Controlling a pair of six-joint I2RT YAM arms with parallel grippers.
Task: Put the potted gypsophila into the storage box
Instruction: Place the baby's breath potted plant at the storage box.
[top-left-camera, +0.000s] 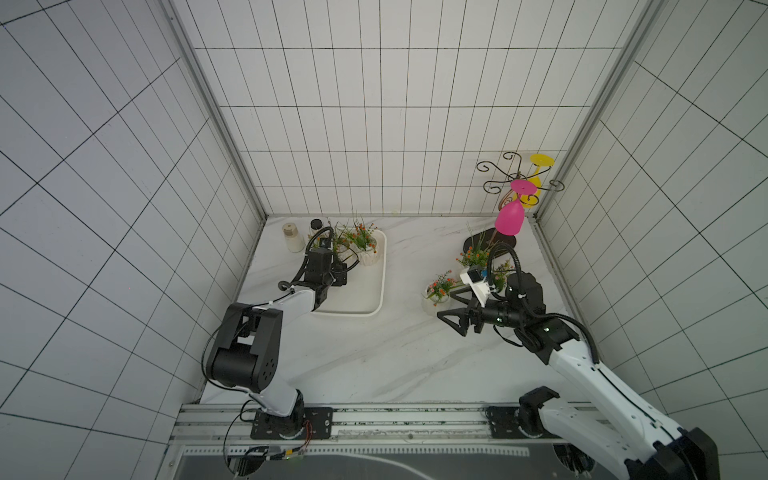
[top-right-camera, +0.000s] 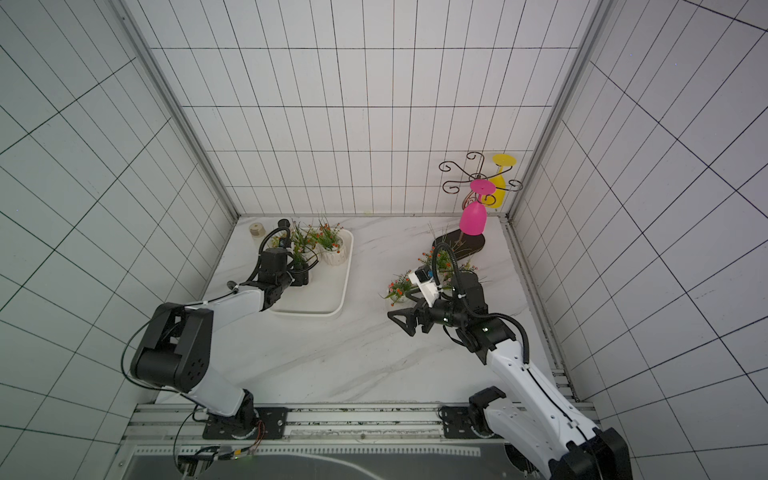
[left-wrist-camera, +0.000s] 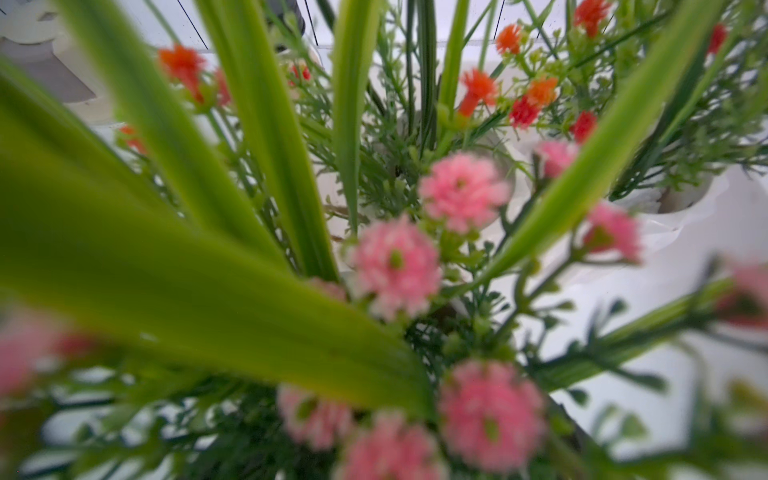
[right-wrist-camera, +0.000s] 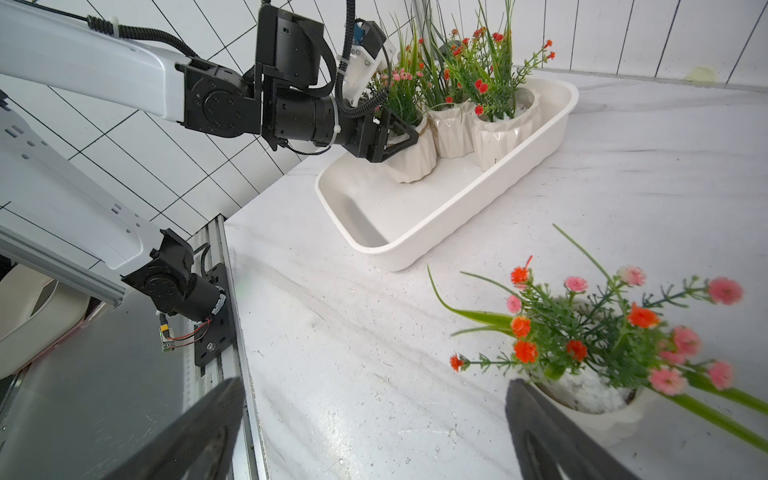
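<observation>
The storage box (top-left-camera: 376, 305) (top-right-camera: 340, 305) (right-wrist-camera: 415, 253) is a shallow white tray at the left of the table, with three potted gypsophila standing at its far end. My left gripper (right-wrist-camera: 405, 139) (top-left-camera: 338, 276) is shut on the nearest pot (right-wrist-camera: 411, 162), its fingers against the pot's upper sides. This plant's pink flowers (left-wrist-camera: 461, 195) fill the left wrist view and hide the fingers. My right gripper (right-wrist-camera: 370, 415) (top-left-camera: 445, 303) (top-right-camera: 399, 305) stands open and empty well above the table. Beside one of its fingers is a potted gypsophila (right-wrist-camera: 590, 407) (top-left-camera: 434, 301), not touched.
Two more potted plants (top-left-camera: 473, 257) (top-left-camera: 500, 274) stand behind the right wrist. At the back right a wire rack holds a pink glass (top-left-camera: 509, 220) and a yellow glass (top-left-camera: 536, 183) upside down. Two jars (top-left-camera: 293, 239) (top-left-camera: 316, 226) stand to the left of the box.
</observation>
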